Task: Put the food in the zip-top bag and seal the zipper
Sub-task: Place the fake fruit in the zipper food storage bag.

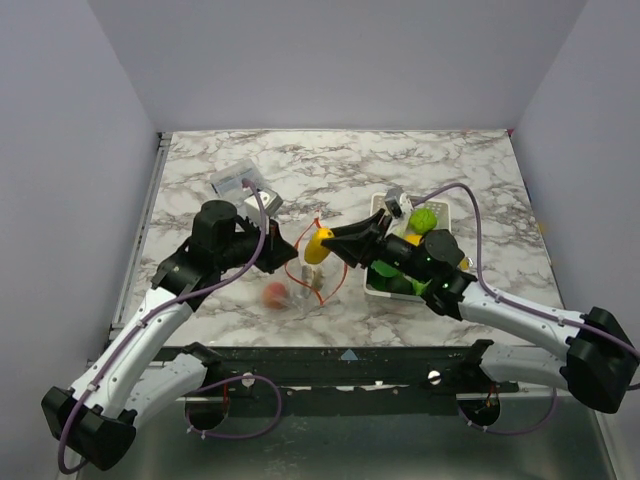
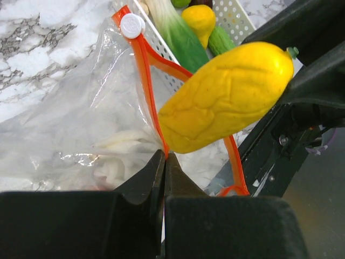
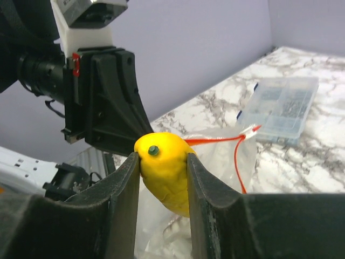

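My right gripper (image 3: 163, 162) is shut on a yellow lemon-like food piece (image 3: 164, 172) and holds it over the open mouth of the clear zip-top bag (image 1: 305, 275); the piece also shows in the top view (image 1: 318, 245) and the left wrist view (image 2: 223, 97). My left gripper (image 2: 164, 159) is shut on the bag's orange-red zipper strip (image 2: 151, 102), holding the mouth up. White mushroom pieces (image 2: 116, 156) lie inside the bag. A red-orange fruit (image 1: 274, 293) sits at the bag's left. More green and yellow food (image 1: 425, 218) lies in the white basket (image 1: 385, 285).
A flat grey-clear packet (image 1: 240, 182) lies at the back left, also seen in the right wrist view (image 3: 283, 105). The basket stands just right of the bag. A metal rail runs along the table's near edge.
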